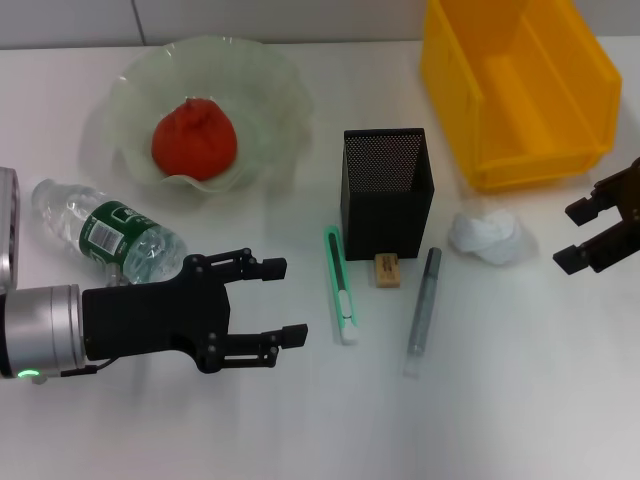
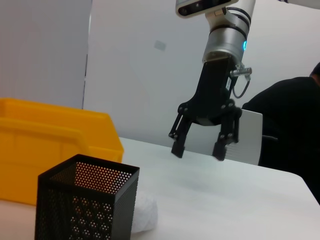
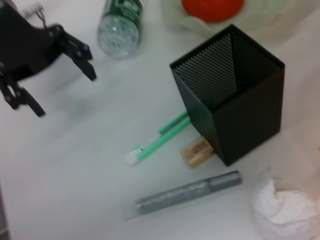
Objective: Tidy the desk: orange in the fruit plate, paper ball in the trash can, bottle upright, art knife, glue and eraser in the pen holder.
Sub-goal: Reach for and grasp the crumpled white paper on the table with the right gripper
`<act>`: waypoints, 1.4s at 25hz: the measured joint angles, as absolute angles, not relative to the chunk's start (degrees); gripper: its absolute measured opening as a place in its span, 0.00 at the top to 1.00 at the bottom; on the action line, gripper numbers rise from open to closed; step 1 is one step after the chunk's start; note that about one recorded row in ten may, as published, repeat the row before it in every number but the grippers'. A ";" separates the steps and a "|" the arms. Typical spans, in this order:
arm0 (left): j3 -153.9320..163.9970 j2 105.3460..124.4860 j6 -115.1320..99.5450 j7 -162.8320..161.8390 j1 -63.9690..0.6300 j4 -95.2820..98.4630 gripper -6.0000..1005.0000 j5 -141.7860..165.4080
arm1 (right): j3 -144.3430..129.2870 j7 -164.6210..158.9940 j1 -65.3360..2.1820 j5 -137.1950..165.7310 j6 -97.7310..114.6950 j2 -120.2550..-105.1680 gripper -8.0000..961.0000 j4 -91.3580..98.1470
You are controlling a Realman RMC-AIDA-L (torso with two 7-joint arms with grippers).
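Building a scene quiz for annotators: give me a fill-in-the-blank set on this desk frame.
1. The orange sits in the ____.
2. The bottle lies on its ____.
3. The eraser lies between the art knife and the ____.
4. The paper ball lies on the desk beside the ____ trash can.

Missing words: fruit plate; side; glue; yellow

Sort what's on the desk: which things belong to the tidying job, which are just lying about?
Job: orange, fruit plate, bottle, paper ball, trash can, art knife, glue, eraser, pen holder.
Lying about: nothing visible.
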State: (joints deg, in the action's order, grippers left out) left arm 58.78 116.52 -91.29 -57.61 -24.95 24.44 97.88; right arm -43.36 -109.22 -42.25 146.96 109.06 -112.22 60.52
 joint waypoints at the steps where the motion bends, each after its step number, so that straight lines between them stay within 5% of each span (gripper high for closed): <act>1: 58.76 116.49 -91.19 -57.70 -24.96 24.44 0.21 97.87 | -44.17 -109.22 -42.15 147.10 108.04 -112.39 0.16 60.53; 19: 58.80 117.07 -89.54 -58.01 -24.91 23.99 0.21 97.81 | -54.70 -104.90 -39.56 148.71 88.29 -117.96 0.16 60.68; 35: 58.54 117.16 -89.76 -58.01 -24.52 23.99 0.21 97.73 | -59.03 -101.79 -39.02 147.99 78.62 -119.17 0.23 54.79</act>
